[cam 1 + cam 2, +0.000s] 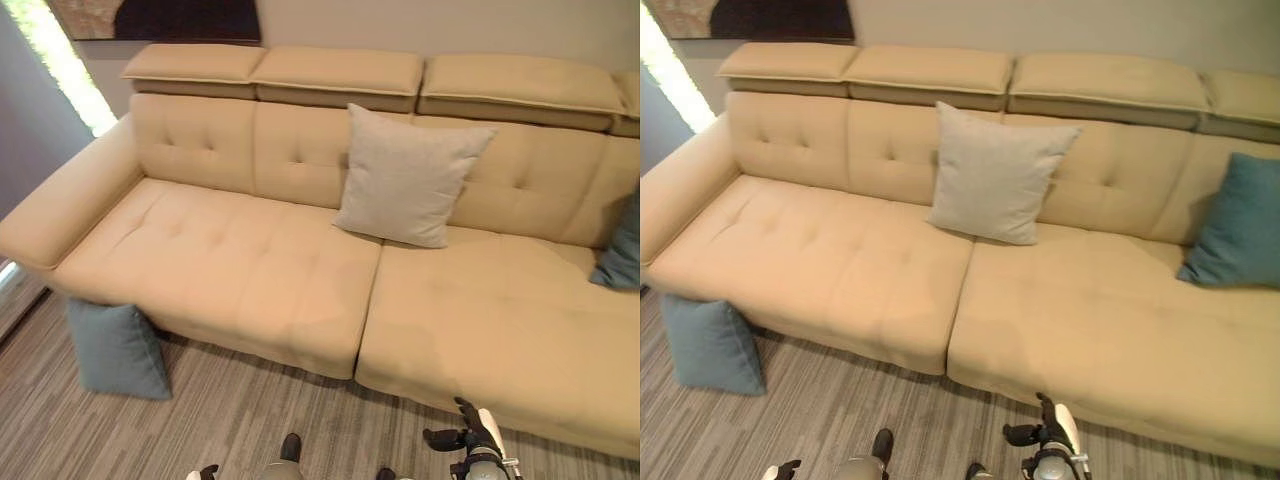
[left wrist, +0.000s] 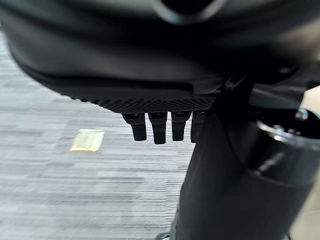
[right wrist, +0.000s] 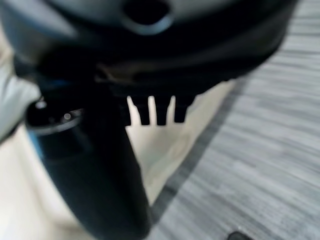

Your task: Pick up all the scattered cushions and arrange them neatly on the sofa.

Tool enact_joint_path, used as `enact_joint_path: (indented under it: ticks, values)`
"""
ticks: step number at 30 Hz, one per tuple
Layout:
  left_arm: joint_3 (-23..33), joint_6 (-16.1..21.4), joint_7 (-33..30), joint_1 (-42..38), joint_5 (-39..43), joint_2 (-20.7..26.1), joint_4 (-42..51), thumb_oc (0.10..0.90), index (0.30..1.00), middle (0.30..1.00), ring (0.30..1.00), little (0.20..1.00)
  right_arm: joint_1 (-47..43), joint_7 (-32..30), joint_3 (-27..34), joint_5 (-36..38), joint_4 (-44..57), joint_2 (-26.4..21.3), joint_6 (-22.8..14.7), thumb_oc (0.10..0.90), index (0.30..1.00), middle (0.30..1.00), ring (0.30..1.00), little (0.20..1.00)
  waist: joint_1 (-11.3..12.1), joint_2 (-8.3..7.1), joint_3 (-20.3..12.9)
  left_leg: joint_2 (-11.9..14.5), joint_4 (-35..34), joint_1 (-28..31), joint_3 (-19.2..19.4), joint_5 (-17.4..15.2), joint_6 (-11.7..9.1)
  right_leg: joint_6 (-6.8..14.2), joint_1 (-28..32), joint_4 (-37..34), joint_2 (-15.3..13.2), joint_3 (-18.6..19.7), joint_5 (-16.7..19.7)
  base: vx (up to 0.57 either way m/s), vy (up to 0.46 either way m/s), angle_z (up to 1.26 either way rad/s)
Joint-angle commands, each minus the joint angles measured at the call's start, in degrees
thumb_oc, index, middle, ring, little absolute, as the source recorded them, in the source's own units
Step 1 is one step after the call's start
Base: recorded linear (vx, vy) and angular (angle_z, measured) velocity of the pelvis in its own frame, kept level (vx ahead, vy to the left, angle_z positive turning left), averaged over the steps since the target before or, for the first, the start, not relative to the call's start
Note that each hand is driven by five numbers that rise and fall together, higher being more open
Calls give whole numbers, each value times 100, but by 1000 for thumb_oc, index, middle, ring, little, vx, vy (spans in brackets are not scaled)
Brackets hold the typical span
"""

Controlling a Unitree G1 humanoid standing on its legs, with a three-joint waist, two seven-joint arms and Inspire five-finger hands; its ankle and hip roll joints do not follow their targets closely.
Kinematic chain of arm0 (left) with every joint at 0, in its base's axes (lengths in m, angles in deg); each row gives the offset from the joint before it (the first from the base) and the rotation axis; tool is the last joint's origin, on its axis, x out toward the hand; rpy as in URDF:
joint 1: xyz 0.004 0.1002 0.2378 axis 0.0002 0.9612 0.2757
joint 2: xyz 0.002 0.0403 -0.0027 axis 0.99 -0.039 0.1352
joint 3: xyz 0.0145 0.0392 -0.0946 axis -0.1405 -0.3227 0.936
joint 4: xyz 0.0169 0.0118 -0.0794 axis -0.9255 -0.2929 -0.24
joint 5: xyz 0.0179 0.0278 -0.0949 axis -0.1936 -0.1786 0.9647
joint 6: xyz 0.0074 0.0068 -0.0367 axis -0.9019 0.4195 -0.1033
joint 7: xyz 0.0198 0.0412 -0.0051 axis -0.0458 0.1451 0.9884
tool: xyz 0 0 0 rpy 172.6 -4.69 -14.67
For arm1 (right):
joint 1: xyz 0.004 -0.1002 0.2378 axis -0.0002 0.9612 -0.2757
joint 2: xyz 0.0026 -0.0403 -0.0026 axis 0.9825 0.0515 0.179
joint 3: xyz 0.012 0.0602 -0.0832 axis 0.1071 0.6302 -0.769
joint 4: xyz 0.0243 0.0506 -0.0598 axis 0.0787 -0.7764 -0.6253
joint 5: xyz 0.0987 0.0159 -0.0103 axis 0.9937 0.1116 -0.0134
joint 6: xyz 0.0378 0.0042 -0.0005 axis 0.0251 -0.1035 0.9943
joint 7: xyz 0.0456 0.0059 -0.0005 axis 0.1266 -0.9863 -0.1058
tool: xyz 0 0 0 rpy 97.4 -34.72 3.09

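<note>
A pale grey cushion (image 1: 408, 176) stands propped upright against the backrest of the tan sofa (image 1: 250, 270), near the middle of the seat, its lower edge resting on the seam line between two seat sections. At about three o'clock from it, a teal cushion (image 1: 1238, 222) leans on the backrest at the sofa's far right end. A third cushion — blue-grey (image 1: 117, 348) — sits on the striped grey floor (image 1: 230, 420) at about eight o'clock from the grey one, tucked against the sofa's front corner just under the armrest.

The right hand (image 1: 470, 430) hangs low at six o'clock, just in front of the sofa's front edge, holding nothing; its fingers (image 3: 161, 112) point straight out in a relaxed row. The left hand (image 2: 150, 107) is likewise empty, fingers (image 2: 159, 131) extended over bare floor, where a small yellowish patch (image 2: 87, 140) lies.

A dark framed picture (image 1: 160, 18) hangs on the wall at eleven o'clock.
</note>
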Motion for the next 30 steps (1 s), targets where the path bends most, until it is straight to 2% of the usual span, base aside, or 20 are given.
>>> enact_joint_path:
  ticks: [1, 2, 3, 5, 6, 7, 9, 10, 12, 15, 16, 17, 19, 23, 24, 25, 26, 27, 29, 30]
  values:
    - [235, 100, -120, -334, -110, 379, -79, 800, 900, 900, 900, 900, -627, 57, -74, -686, 340, -169, -124, 800, 900, 900, 900, 900, 191, -542, 211, -633, -448, -399, 902, 209, 5, 27, 940, -1492, 77, -214, 307, -124, -25, 99]
    - [319, 101, -119, -261, -150, 370, -115, 800, 900, 900, 900, 900, -776, 185, -382, -1022, 386, -178, -126, 800, 900, 900, 900, 900, 265, -580, 180, -443, -228, -333, 1325, 103, -15, 72, 902, -1535, -41, -591, 368, -119, -29, 117]
    - [321, 100, -119, -260, -150, 370, -115, 800, 900, 900, 900, 900, -777, 185, -384, -1022, 384, -176, -127, 800, 900, 900, 900, 900, 260, -580, 181, -443, -220, -336, 1321, 98, -15, 72, 904, -1535, -41, -594, 367, -51, -34, 162]
    - [487, 98, -89, -131, -76, 316, -205, 800, 900, 900, 900, 900, -888, 261, -615, -1352, 453, -246, -159, 800, 900, 900, 900, 900, 341, -694, 143, -270, 122, -122, 1512, -284, -86, 76, 939, -1502, -195, -867, 282, -14, 11, 95]
    - [611, 98, -55, -33, -7, 265, -303, 800, 900, 900, 900, 900, -949, 342, -773, -1577, 448, -280, -165, 800, 900, 900, 900, 900, 340, -746, 81, -50, 287, 149, 1706, -526, -110, 55, 918, -1453, -307, -1136, 284, -63, 60, 40]
    - [615, 99, -54, -29, -7, 264, -302, 800, 900, 900, 900, 900, -949, 341, -778, -1579, 446, -278, -166, 800, 900, 900, 900, 900, 331, -742, 85, -48, 292, 154, 1700, -534, -112, 56, 928, -1450, -305, -1141, 279, -60, 139, 88]
    - [620, 14, -115, -7, -94, 214, -392, 800, 900, 900, 900, 900, -879, 330, -826, -1907, 619, -386, -126, 800, 900, 900, 900, 900, 94, -841, -58, 594, 198, 665, 2853, -513, -183, 82, 905, -1326, -510, -1797, 354, -65, 183, 156]
    - [664, -6, -124, -52, -91, 211, -355, 800, 900, 900, 900, 900, -813, 329, -761, -1922, 602, -378, -82, 800, 900, 900, 900, 900, -27, -852, -109, 766, 112, 790, 3299, -433, -216, 103, 926, -1298, -603, -2032, 402, -68, 183, 184]
    - [661, -23, -150, -112, -69, 188, -291, 800, 900, 900, 900, 900, -737, 286, -607, -1842, 427, -292, -6, 800, 900, 900, 900, 900, -123, -816, -190, 831, -104, 921, 3695, -284, -315, 121, 981, -1250, -688, -2337, 449, -38, 166, 161]
    - [593, 11, -120, -136, 32, 137, -241, 800, 900, 900, 900, 900, -790, 233, -551, -1807, 138, -158, 45, 800, 900, 900, 900, 900, -111, -759, -238, 666, -241, 916, 3452, -353, -283, 194, 1035, -1147, -789, -2461, 514, 35, 235, 114]
    - [551, 25, -105, -142, 46, 123, -219, 800, 900, 900, 900, 900, -797, 248, -588, -1853, 28, -100, 48, 800, 900, 900, 900, 900, -52, -760, -227, 550, -215, 887, 3247, -432, -236, 220, 1050, -1071, -865, -2450, 573, 42, 298, 50]
    - [465, 46, -81, -172, -24, 165, -181, 800, 900, 900, 900, 900, -824, 239, -711, -2053, -94, -23, 59, 800, 900, 900, 900, 900, 46, -782, -178, 376, -182, 850, 3033, -578, -106, 280, 1096, -872, -1050, -2533, 649, 42, 299, 43]
    - [422, 44, -68, -194, -101, 182, -166, 800, 900, 900, 900, 900, -818, 231, -767, -2141, -139, 25, 56, 800, 900, 900, 900, 900, 105, -822, -162, 296, -169, 835, 2959, -631, -47, 325, 1126, -815, -1133, -2603, 677, 37, 245, 41]
    - [347, 1, -20, -224, -333, 310, -211, 800, 900, 900, 900, 900, -755, 252, -770, -2236, -320, 207, 104, 800, 900, 900, 900, 900, 244, -985, -151, -60, -143, 759, 2642, -887, 188, 558, 1179, -535, -1498, -2719, 903, 87, 309, 40]
    - [270, -54, -38, -245, -484, 401, -234, 800, 900, 900, 900, 900, -735, 263, -755, -2236, -312, 268, 110, 800, 900, 900, 900, 900, 248, -1019, -91, -296, -94, 763, 2447, -1058, 347, 773, 1129, -86, -1842, -2587, 1335, 138, 341, 33]
    - [270, -57, -38, -248, -487, 403, -233, 800, 900, 900, 900, 900, -737, 265, -752, -2237, -309, 270, 112, 800, 900, 900, 900, 900, 240, -1030, -85, -329, -90, 766, 2441, -1075, 371, 812, 1123, -48, -1888, -2579, 1350, 193, 414, 66]
    - [95, -133, -69, -269, -720, 543, -243, 800, 900, 900, 900, 900, -664, 268, -716, -2126, -109, 265, 63, 800, 900, 900, 900, 900, 88, -1006, 23, -488, -46, 798, 2106, -1164, 485, 863, 991, 433, -2067, -1898, 1683, 93, 195, 70]
    - [94, -136, -69, -269, -723, 544, -242, 800, 900, 900, 900, 900, -656, 274, -714, -2122, -94, 259, 68, 800, 900, 900, 900, 900, 95, -1015, 19, -505, -36, 789, 2111, -1178, 499, 886, 963, 471, -2097, -1872, 1686, 113, 225, 130]
    - [-22, -143, -67, -355, -825, 635, -204, 800, 900, 900, 900, 900, -529, 239, -595, -1911, 105, 245, 2, 800, 900, 900, 900, 900, -130, -952, 50, -600, -113, 849, 1741, -1162, 529, 749, 618, 719, -1805, -609, 1578, 71, 154, 110]
    - [-103, -146, -88, -366, -912, 663, -200, 800, 900, 900, 900, 900, -465, 203, -484, -1774, 144, 247, -14, 800, 900, 900, 900, 900, -255, -915, 54, -674, -172, 828, 1572, -1017, 574, 593, 442, 767, -1609, -144, 1645, 82, 170, 52]
